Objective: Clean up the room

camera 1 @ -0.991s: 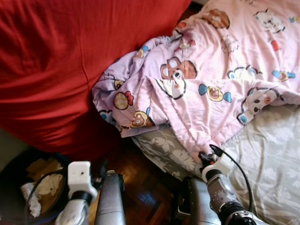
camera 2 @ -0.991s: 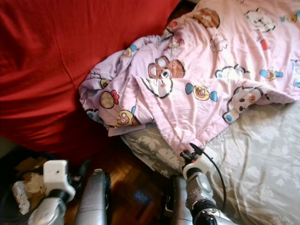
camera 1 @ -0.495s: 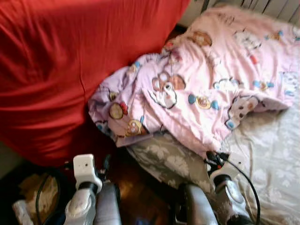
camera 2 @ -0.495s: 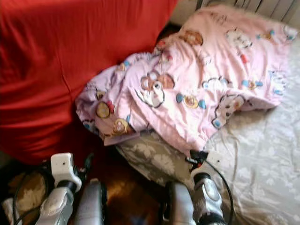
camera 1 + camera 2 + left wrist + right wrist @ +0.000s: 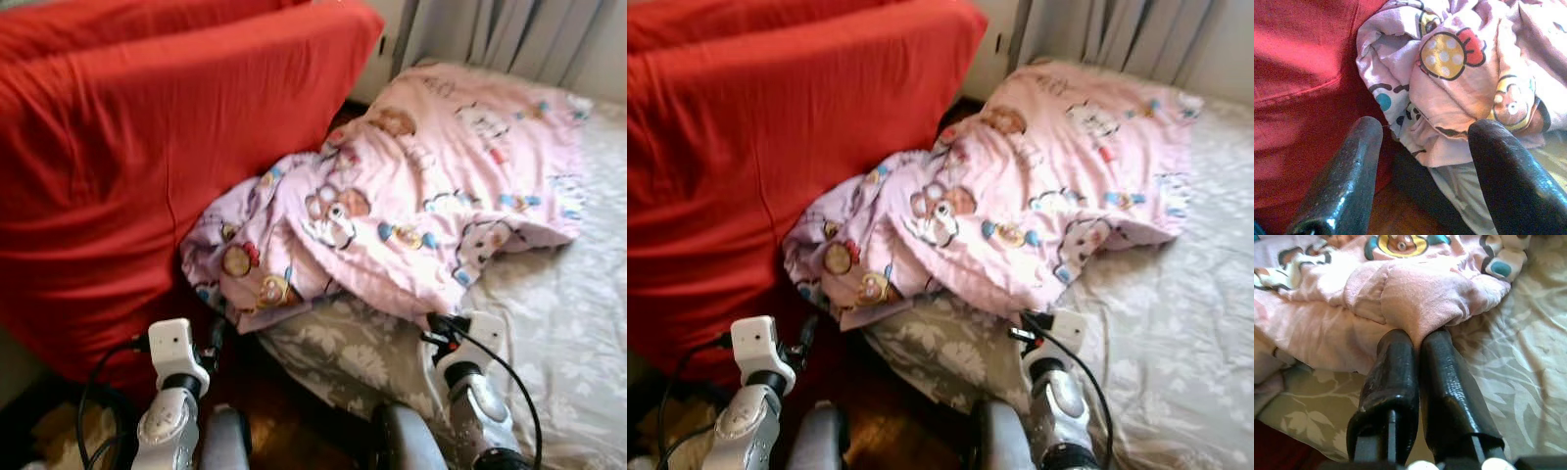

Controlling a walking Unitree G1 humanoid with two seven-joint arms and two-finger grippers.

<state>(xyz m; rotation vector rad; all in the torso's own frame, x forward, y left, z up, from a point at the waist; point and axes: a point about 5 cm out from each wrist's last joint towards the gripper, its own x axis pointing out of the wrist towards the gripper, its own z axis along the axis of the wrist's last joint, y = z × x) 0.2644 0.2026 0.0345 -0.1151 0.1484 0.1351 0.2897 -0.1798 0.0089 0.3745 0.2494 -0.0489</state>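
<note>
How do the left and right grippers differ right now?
The left gripper is open, fingers spread wide with nothing between them; the right gripper is shut on the pink blanket. The left one points at the blanket bunched against the red cushion; the right one is over the grey sheet. Both have black fingers.

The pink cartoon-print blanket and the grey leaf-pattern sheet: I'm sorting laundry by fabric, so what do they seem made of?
The pink cartoon-print blanket looks like soft, matte woven cotton or a cotton blend: it bunches in loose rounded folds, and a fold is pinched in the right claw. The grey leaf-pattern sheet looks like thinner cotton with a faint sheen, lying flat with fine creases. Exact fibre cannot be told.
</note>
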